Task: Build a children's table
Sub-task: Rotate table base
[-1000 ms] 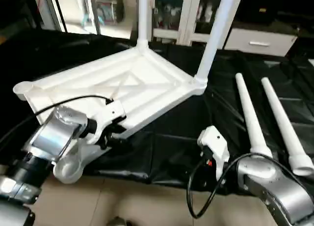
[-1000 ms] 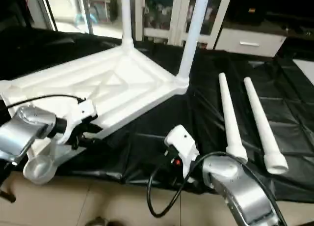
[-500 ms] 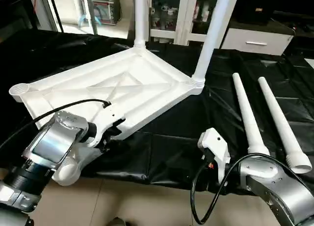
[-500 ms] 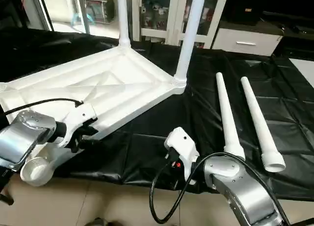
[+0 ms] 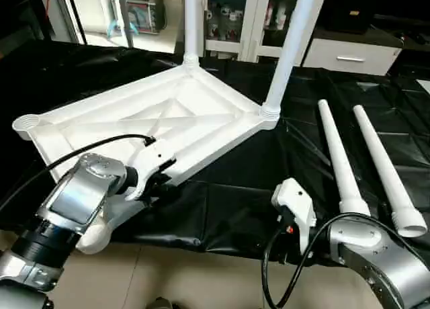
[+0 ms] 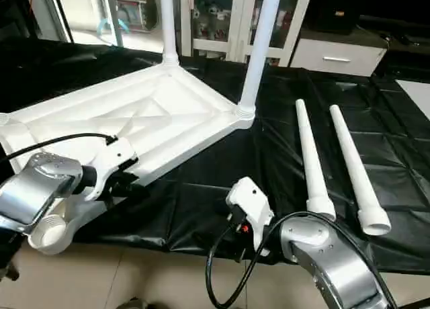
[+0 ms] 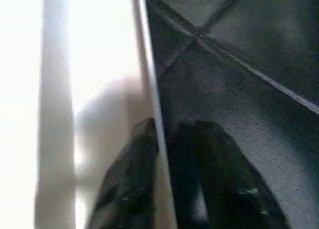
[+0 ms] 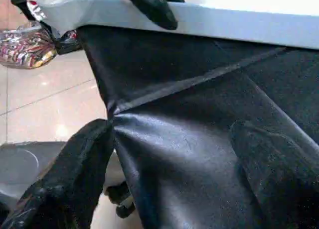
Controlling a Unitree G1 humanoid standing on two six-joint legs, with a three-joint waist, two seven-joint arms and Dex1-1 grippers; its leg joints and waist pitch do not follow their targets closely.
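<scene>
Left gripper (image 7: pixel 159 154) clamps the top's (image 5: pixel 168 114) near rim, lower left of frame. Right gripper (image 8: pixel 174 174) spread apart over the black sheet (image 8: pixel 199 114).

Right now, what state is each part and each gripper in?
Table top: upside down on the black sheet, near corner overhanging.
Two fitted legs: upright in far sockets.
Two loose legs: lying side by side on the sheet.
Left gripper: fingers either side of the top's edge.
Right gripper: open, holding nothing.
</scene>
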